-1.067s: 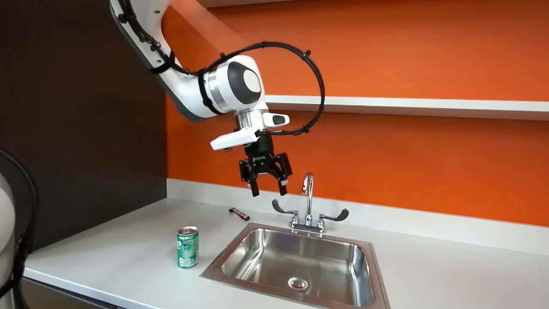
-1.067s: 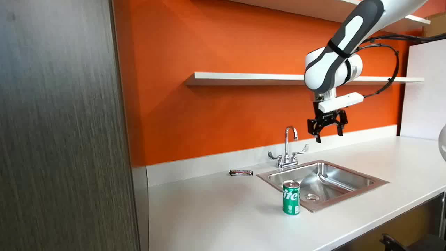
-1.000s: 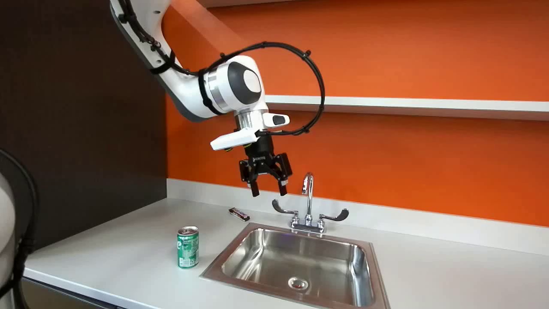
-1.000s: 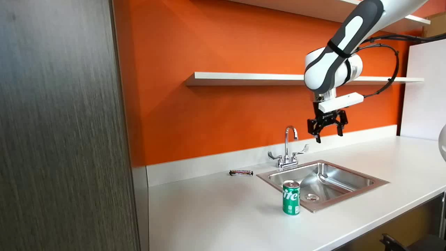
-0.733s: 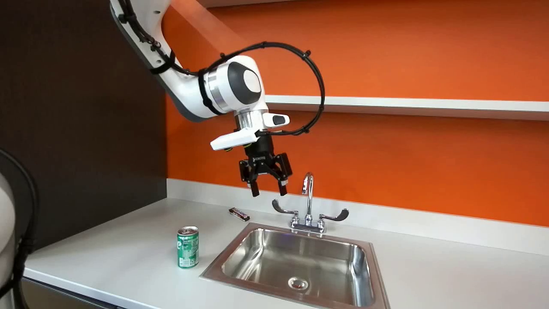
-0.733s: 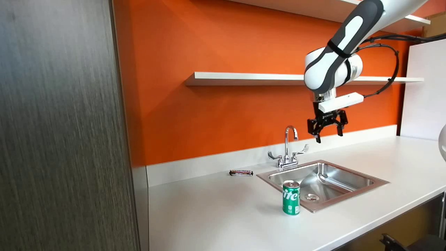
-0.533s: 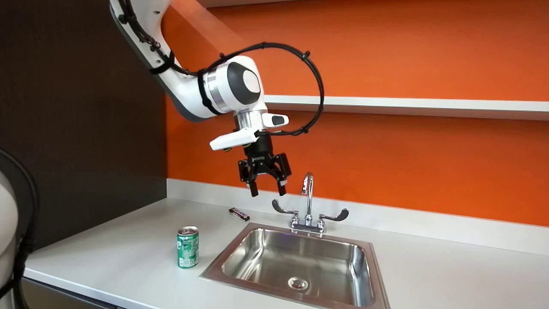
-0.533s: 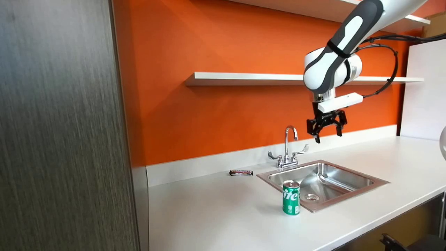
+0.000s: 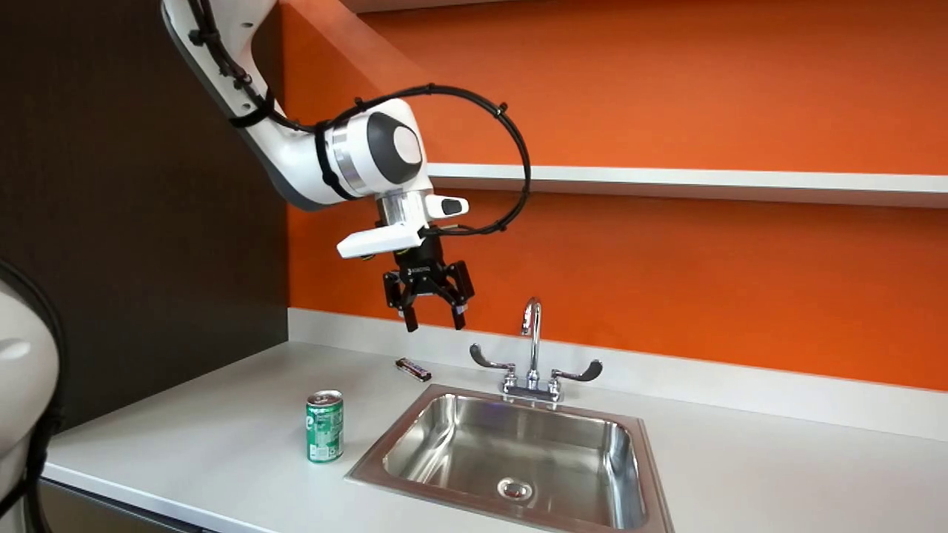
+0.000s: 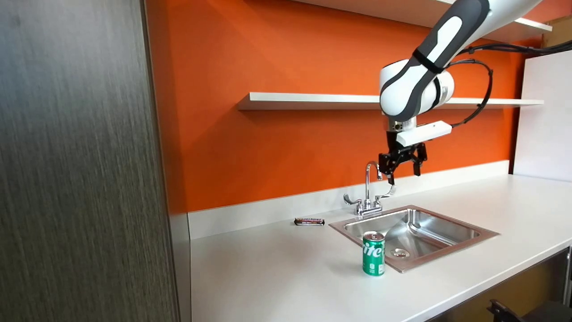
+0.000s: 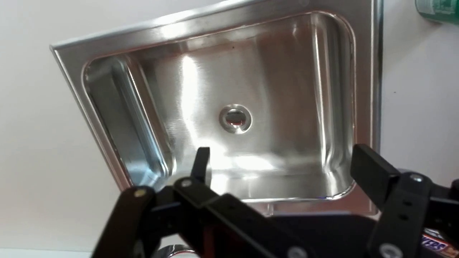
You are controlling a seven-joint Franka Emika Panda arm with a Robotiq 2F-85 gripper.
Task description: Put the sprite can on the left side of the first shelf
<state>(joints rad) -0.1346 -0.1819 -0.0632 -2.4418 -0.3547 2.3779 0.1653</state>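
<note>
Nearest in the wrist view, your black two-fingered jointed claw (image 11: pixel 282 154) is hanging nose-down, its jaws standing wide apart and gripping nothing; that gap is probably making room for something round. Below it, the rectangular stainless-steel sink (image 11: pixel 365 89) is filling most of that view, so you are likely facing a sideways move before descending. Farther out, toward two o'clock and cut off by the corner, the small green cylindrical metal drink can (image 11: pixel 440 10) is standing upright on the flat white counter (image 11: pixel 416 100), just beside, but not touching, the sink, probably giving you a clean grasp from above. In both exterior views it is showing a silvery top, pale markings and sides looking undented. Beyond, the long thin white wall shelf (image 10: pixel 313 101) is running along the orange wall (image 10: pixel 268 156), its left end, presumably your goal, sitting toward ten o'clock from the claw in an exterior view.
</note>
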